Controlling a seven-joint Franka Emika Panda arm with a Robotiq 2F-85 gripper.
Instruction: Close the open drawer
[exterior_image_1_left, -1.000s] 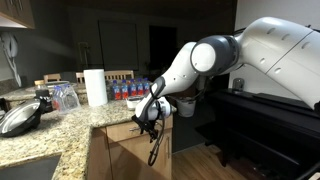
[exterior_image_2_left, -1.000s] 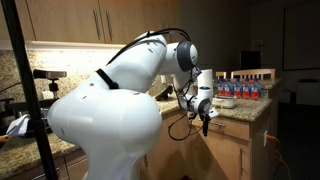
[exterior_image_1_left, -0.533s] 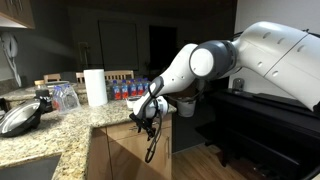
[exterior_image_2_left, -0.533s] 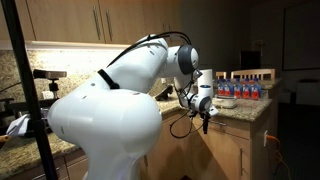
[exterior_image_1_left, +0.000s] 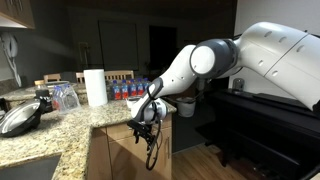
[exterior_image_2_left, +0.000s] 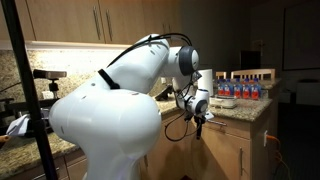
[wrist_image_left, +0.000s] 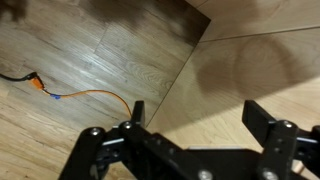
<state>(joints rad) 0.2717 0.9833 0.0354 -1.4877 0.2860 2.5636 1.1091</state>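
Wood, light-brown: drawer (exterior_image_1_left: 118, 132) sits directly under granite table (exterior_image_1_left: 60, 135) edge. Front looks near flush with cabinet (any gap too small to judge). Handle discernible, tray not. Pincer (exterior_image_1_left: 147, 126) just beside drawer front. Wrist view shows fingers (wrist_image_left: 262, 122) spread wide, nothing held. Judged left: final push, if any.

The arm (exterior_image_1_left: 272, 52) is big, white, round and smooth, with a grey cap on one joint. The gripper (exterior_image_1_left: 146, 128) is black. A thin black cable (exterior_image_1_left: 153, 156) loops under it.
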